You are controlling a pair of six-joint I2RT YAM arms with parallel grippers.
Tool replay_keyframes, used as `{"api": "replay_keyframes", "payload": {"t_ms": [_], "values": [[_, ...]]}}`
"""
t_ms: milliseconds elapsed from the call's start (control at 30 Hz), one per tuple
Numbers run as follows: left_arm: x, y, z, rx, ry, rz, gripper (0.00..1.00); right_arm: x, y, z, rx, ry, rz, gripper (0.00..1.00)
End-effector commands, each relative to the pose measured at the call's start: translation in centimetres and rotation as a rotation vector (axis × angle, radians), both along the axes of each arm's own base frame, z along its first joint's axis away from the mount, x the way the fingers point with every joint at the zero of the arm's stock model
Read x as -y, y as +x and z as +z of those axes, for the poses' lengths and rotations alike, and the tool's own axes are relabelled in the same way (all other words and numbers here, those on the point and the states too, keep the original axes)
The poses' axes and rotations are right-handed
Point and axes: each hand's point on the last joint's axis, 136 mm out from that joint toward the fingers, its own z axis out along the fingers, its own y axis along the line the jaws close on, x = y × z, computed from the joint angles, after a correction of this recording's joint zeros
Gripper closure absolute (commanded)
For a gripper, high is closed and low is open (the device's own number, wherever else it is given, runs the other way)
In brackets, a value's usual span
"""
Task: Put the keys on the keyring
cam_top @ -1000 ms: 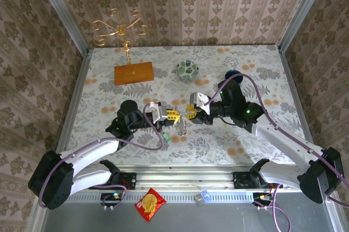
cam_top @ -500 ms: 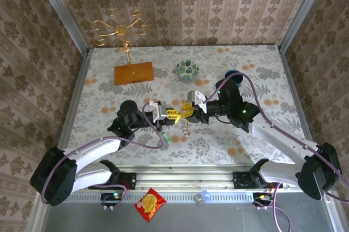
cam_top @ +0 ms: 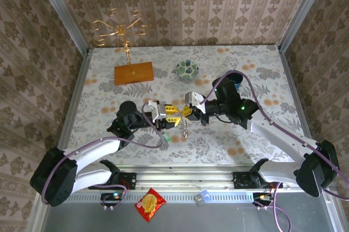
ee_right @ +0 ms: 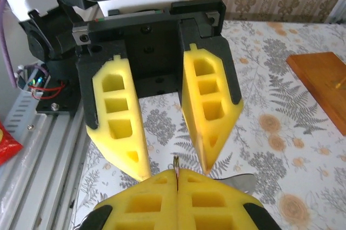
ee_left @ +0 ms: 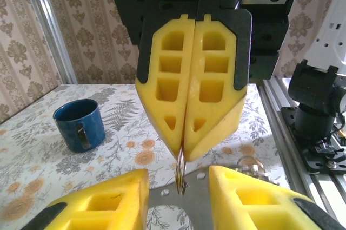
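Over the middle of the table (cam_top: 234, 134), we held the keyring (ee_left: 181, 175) in the closed right gripper (cam_top: 188, 112), the left gripper (cam_top: 172, 116) stood open, and one green key (cam_top: 167, 138) seemingly waited unthreaded.

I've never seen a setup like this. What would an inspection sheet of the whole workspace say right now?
Surface: table with a floral cover, lying flat.
Job's things: keyring, a thin ring clamped edge-on; one green-headed key lying on the table; second key not made out.
Clutter: blue mug, patterned bowl, gold wire stand, snack packet on the ledge in front.
Grippers: right gripper shut on the keyring; left gripper open, facing it.
Cables: purple cables looped along both arms.
Surroundings: wallpapered walls, metal frame posts.
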Motion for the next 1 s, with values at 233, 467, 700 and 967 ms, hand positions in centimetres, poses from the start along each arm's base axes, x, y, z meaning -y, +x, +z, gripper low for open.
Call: {"api": "replay_keyframes", "payload": {"t_ms": [233, 467, 700, 967], "values": [[0.1, 0.2, -0.3, 0.046, 0.142, 0.014, 0.76, 0.8, -0.3, -1.5, 0.071, -0.343, 0.035, 1.0], [0.5, 0.2, -0.1, 0.044, 0.14, -0.01, 0.89, -0.5, -0.3, -0.2, 0.103, -0.361, 0.063, 1.0], [0.3, 0.1, 0.5, 0.068, 0.102, -0.002, 1.0, -1.0, 0.5, 1.0, 0.072, -0.261, 0.001, 0.77], [-0.1, 0.0, 1.1, 0.079, 0.008, 0.015, 1.0, 0.7, 1.2, 3.1, -0.004, 0.096, -0.063, 0.67]]}}
